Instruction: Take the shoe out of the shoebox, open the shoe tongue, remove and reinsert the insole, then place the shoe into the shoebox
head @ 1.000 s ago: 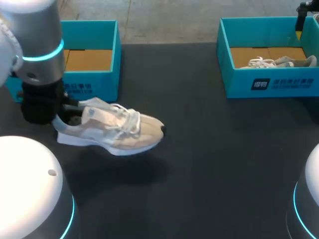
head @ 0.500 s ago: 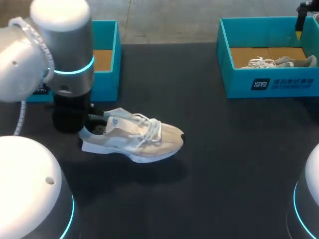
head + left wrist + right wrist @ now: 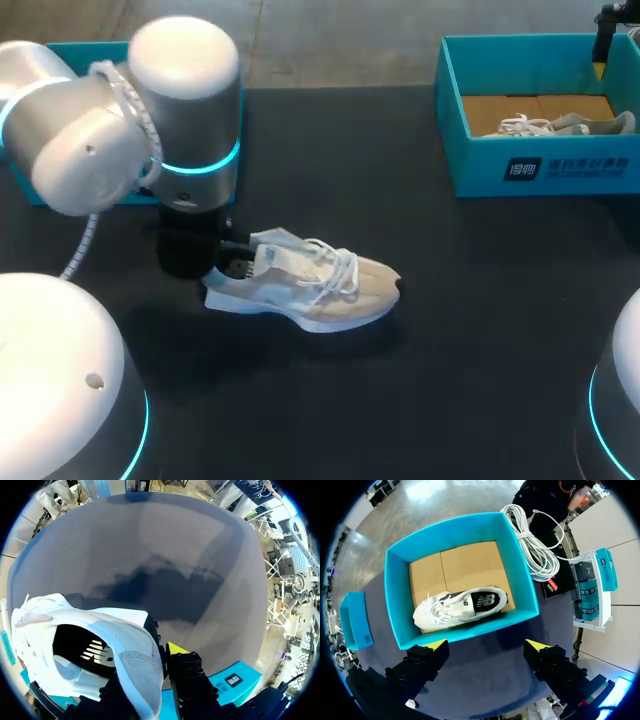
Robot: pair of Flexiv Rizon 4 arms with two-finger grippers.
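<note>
Shoe [image 3: 320, 285] shifted right; beige-white, laced; left gripper [image 3: 161, 652] seemingly pinching its heel; right gripper [image 3: 487, 644] spread.

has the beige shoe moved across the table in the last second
Yes. The shoe has shifted toward the head view's right, closing the gap to the right shoebox, which stays put at the table's far right.

The left arm [image 3: 190, 150] stands over the dark counter [image 3: 450, 340] with its end effector [image 3: 226, 262] at the heel of a beige-and-white shoe [image 3: 315, 290] — toe pointing right — while a teal shoebox [image 3: 540, 168] at the far right holds a second shoe [image 3: 560, 125].
</note>
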